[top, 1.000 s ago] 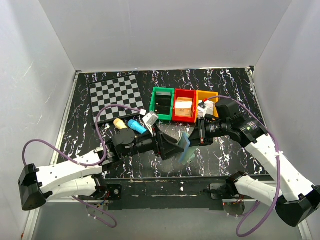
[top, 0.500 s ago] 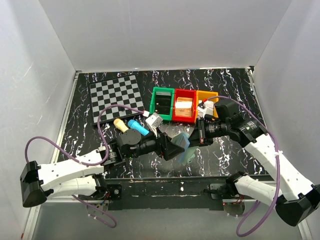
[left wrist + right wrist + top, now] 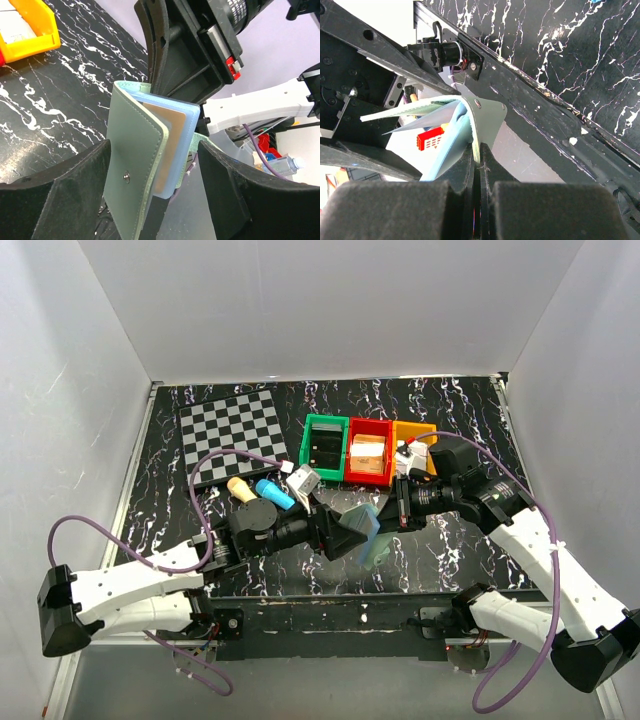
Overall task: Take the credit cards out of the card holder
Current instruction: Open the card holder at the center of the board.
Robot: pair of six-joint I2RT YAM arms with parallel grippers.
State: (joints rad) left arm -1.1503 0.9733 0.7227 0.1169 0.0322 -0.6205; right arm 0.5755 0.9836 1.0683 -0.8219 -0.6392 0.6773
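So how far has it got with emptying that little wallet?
Done: the grey-green bifold card holder is up off the black marbled table, pinched in the right arm's fingers. In hand: the left arm's open fingers flank it, not gripping. Left: a brownish card sits inside the holder; I see none out.

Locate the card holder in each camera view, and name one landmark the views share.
Top external: card holder at centre, between left gripper and right gripper.
Left wrist: card holder at centre, upright between the left gripper's spread fingers.
Right wrist: card holder centre-left, fanned open, pinched by the right gripper.
Shared landmark: the black, white-veined tabletop.
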